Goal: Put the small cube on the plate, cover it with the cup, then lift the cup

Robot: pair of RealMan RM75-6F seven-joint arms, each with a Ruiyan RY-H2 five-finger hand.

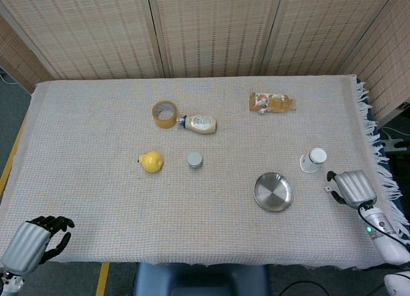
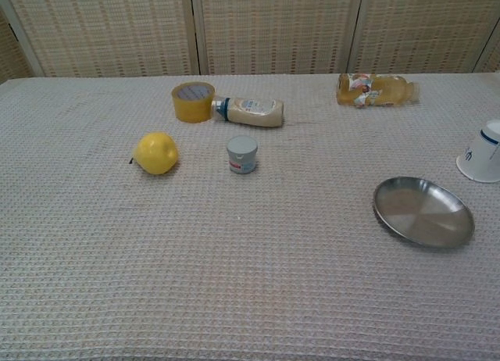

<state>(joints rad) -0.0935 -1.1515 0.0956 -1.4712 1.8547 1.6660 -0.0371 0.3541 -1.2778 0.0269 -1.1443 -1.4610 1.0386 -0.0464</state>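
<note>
The small pale cube (image 1: 327,189) lies on the cloth right of the steel plate (image 1: 273,191), which also shows in the chest view (image 2: 423,212). My right hand (image 1: 352,188) hovers just right of the cube, its dark fingers (image 1: 332,177) reaching toward it and apart from it, holding nothing. The white cup (image 1: 313,160) sits mouth-down just beyond the cube, at the right edge of the chest view (image 2: 482,152). My left hand (image 1: 31,240) hangs at the table's near left corner, its fingers loosely bent and holding nothing. Neither hand shows in the chest view.
A yellow pear (image 1: 151,161), a small grey jar (image 1: 195,159), a tape roll (image 1: 164,114) and a lying sauce bottle (image 1: 199,123) sit mid-table. An amber bottle (image 1: 271,102) lies at the back. The fringed cloth edge (image 1: 378,174) runs close to my right hand.
</note>
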